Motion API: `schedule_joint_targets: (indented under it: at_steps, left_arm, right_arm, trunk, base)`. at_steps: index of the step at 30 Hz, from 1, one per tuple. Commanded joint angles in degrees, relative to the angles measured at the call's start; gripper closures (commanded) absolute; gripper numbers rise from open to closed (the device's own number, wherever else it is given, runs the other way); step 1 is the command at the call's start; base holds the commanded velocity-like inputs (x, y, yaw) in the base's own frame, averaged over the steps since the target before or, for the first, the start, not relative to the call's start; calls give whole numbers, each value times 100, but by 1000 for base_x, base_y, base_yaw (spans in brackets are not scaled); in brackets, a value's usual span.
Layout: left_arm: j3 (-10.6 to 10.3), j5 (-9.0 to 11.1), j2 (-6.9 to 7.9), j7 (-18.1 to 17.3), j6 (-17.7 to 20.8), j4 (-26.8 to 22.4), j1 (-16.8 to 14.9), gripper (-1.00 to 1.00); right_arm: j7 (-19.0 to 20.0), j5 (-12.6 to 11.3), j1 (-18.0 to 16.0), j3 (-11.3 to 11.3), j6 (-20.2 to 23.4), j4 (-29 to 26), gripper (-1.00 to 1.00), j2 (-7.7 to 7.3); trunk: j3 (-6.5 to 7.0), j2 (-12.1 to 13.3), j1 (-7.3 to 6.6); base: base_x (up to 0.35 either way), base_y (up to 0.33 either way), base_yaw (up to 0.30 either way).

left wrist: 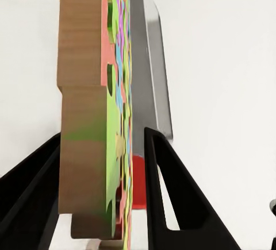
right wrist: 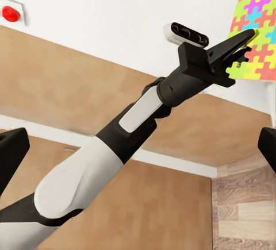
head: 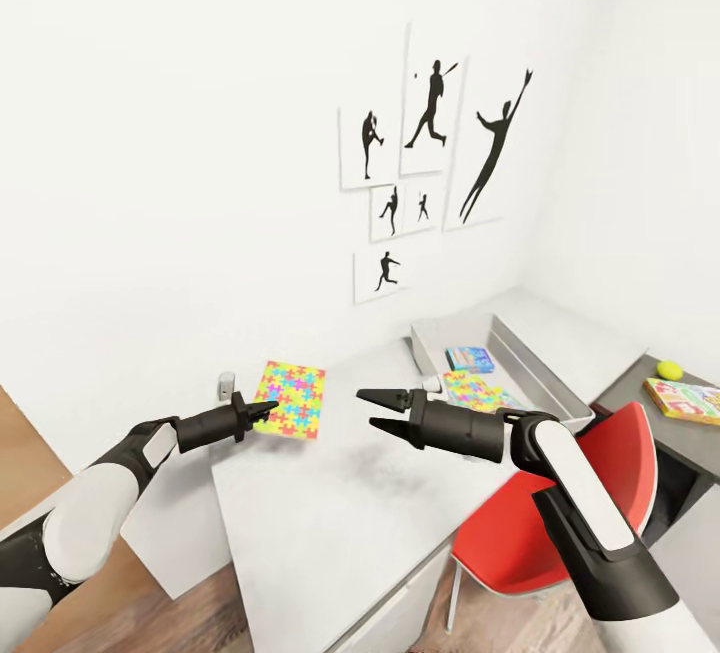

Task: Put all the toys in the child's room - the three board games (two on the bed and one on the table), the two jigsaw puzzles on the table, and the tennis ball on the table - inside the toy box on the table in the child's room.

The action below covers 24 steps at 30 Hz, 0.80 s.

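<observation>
Puzzle mat (head: 292,399), rectangular, with interlocking pieces in yellow, pink, blue and green and a plain brown underside (seen edge-on in my left wrist view (left wrist: 109,123)). I hold it by its near edge in the left gripper (head: 268,409), fingers (left wrist: 167,192) clamped on either face, raised just above the pale grey table (head: 340,503) at its wall-side end. I count two puzzle mats: the held one and a second (head: 472,390) lying in the grey toy box (head: 535,358). Two board games show: a blue one (head: 470,359) inside the box and a white-green one (head: 686,399) on the side desk at far right, the single yellow-green tennis ball (head: 669,369) just beside it. My left arm reaches forward, nearly level. My right arm bends over the red chair (head: 560,523), its gripper (head: 378,411) pointing at the held mat with jaws parted and nothing between them. Six silhouette pictures (head: 430,173) hang on the wall.
</observation>
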Motion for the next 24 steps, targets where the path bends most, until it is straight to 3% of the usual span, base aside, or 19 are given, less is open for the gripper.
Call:
schedule_joint_targets:
  at_steps: [1, 24]
  left_arm:
    - [26, -11, 2, -19, 48, -1, -4, 100]
    - [18, -11, 15, -28, 55, -124, -4, 100]
  right_arm:
    - [-59, -59, -7, 9, 3, -3, -100, -5]
    - [-58, -57, -5, 13, 3, -4, -100, 1]
  trunk:
    - [10, 34, -21]
    - [423, 957, -526]
  base:
    - [0, 0, -276]
    - [0, 0, -276]
